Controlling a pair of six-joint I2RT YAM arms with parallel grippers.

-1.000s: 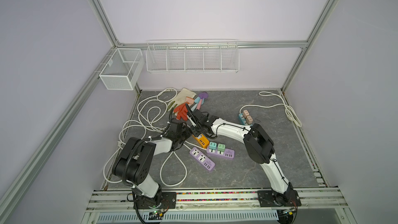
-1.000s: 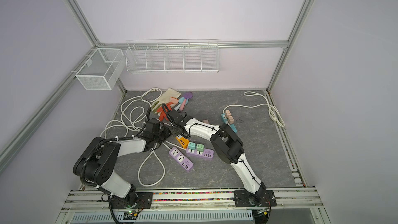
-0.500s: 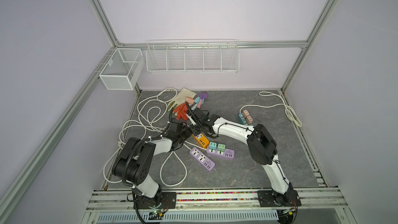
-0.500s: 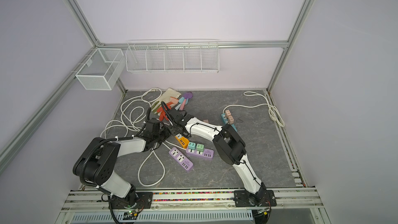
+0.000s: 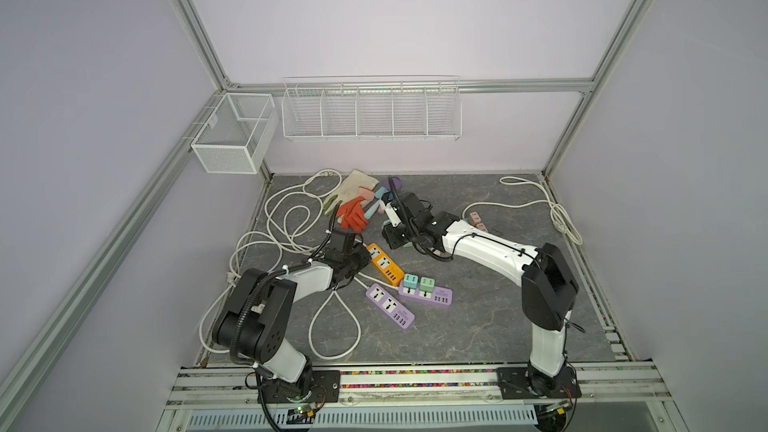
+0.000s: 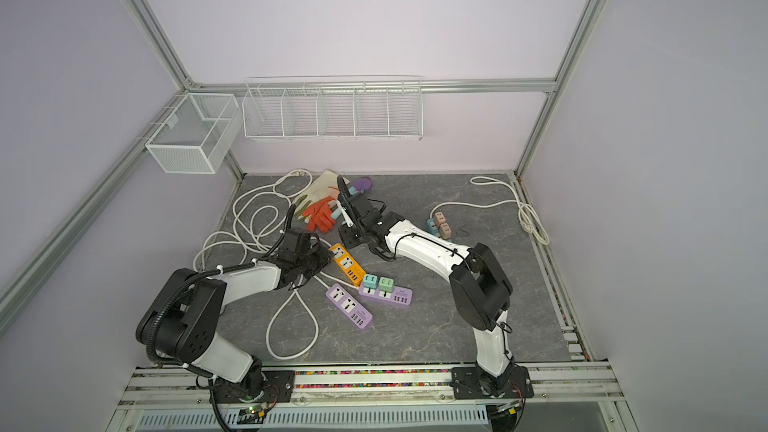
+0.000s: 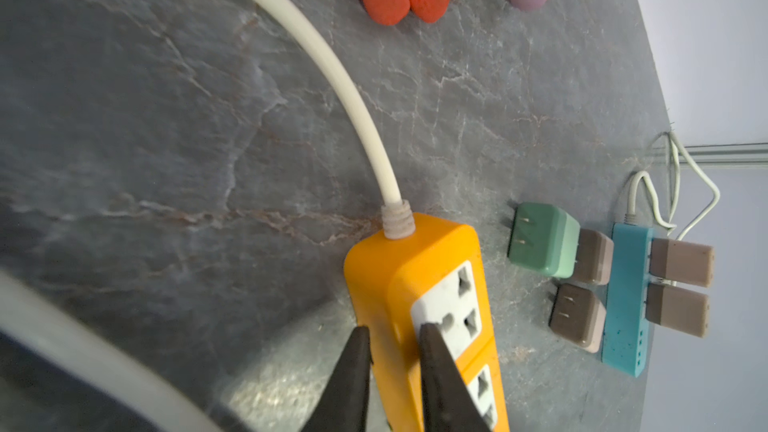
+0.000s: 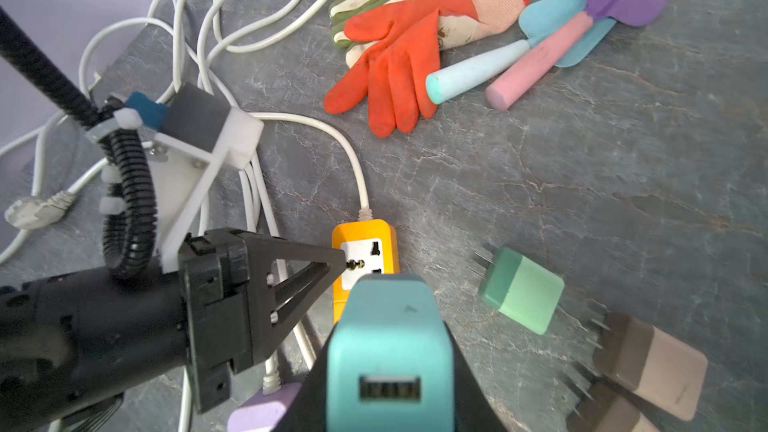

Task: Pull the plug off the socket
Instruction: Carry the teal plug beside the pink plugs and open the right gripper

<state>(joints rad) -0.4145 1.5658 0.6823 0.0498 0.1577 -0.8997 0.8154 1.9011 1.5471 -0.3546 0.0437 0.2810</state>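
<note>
- Right gripper (image 8: 388, 326) is clamped on the teal plug (image 8: 386, 367), with the plug's USB port facing the wrist camera.
- The plug is held up off the surface (image 5: 478, 326), clear of the orange power strip (image 8: 365, 243).
- In both top views the right gripper sits just past the strip's cord end, near the orange glove (image 5: 353, 216).
- Left arm: the left gripper (image 7: 392, 328) has its jaws drawn close together, tips bearing on the orange power strip near its cord end. One fingertip (image 7: 432, 351) is on the white socket face, the other at the strip's side edge.
- The strip lies flat between the two arms. Both its sockets show from above, and its white cord (image 7: 332, 64) curves away toward the glove.
- A loose green plug (image 8: 521, 290) lies on its side just beside the strip, prongs exposed. Two loose brown plugs (image 8: 648, 361) lie near it.
- Blue strip (image 7: 625, 297) is further off, with two brown plugs seated in it.
- Two purple strips (image 5: 390, 307) lie nearer the front. One carries a teal plug and a green plug (image 5: 427, 283).
</note>
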